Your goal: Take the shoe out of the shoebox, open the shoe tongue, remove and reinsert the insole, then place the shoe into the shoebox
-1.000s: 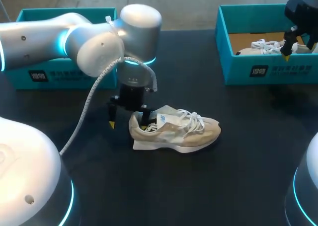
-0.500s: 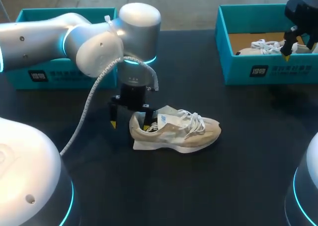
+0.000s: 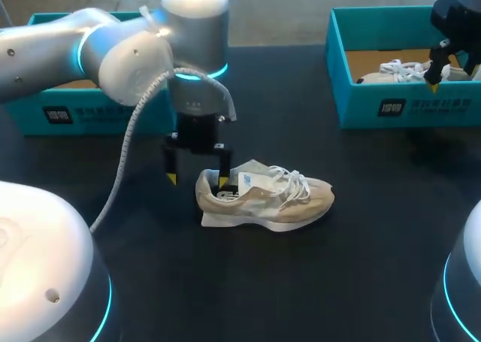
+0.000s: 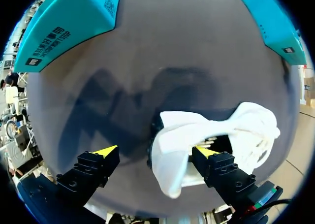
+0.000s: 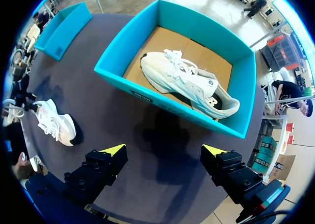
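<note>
You see the beige shoe [image 3: 267,201] upright on the dark table [image 3: 338,267]. Your left gripper [image 3: 198,180] straddles its heel, fingers [image 3: 171,165] apart: one yellow tip inside the collar, the other outside.

You're looking at a matt, dark table [image 3: 353,282] that gives back almost no glare. The shoe [image 3: 270,201] at centre frame has a soft, suede-like beige upper, woven white laces and a smooth white sole. The shoebox [image 3: 361,94] at upper right is teal card, smooth outside, with raw brown cardboard for its floor. Your left arm [image 3: 128,52] wears a glossy silver-white shell, and its cable [image 3: 129,150] looks braided. The left gripper [image 3: 197,179] is matt black with flat yellow tips.
</note>
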`<action>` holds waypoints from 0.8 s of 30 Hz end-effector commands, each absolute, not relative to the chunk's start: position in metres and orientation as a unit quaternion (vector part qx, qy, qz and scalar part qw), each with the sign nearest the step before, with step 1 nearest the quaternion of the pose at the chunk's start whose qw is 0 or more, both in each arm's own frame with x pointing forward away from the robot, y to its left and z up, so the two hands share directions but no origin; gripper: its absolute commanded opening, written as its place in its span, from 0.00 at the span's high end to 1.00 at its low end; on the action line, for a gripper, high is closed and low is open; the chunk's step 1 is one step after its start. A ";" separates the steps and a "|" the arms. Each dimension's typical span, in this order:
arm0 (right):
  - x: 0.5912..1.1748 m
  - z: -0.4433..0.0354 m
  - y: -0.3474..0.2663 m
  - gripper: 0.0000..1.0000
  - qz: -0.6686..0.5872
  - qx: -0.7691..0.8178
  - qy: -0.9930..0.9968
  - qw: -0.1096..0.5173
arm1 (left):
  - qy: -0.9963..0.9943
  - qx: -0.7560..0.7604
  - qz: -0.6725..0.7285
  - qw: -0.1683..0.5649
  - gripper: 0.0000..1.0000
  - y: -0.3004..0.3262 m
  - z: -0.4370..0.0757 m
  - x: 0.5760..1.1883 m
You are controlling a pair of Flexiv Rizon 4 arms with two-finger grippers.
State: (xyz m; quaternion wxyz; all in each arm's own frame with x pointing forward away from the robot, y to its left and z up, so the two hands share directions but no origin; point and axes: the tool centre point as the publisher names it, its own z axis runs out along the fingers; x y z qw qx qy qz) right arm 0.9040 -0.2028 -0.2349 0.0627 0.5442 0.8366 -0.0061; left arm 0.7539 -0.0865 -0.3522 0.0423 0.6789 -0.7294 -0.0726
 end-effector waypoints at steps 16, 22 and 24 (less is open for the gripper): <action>0.903 -0.235 -0.203 0.00 -0.006 0.544 0.837 0.063 | -0.847 0.518 0.039 0.112 0.00 -0.043 -0.274 0.747; 0.903 -0.235 -0.203 0.00 -0.006 0.544 0.837 0.063 | -0.887 0.454 0.054 0.059 0.00 -0.029 -0.269 0.740; 0.903 -0.235 -0.203 0.00 -0.006 0.544 0.837 0.063 | -0.895 0.441 0.059 0.038 0.00 -0.020 -0.269 0.736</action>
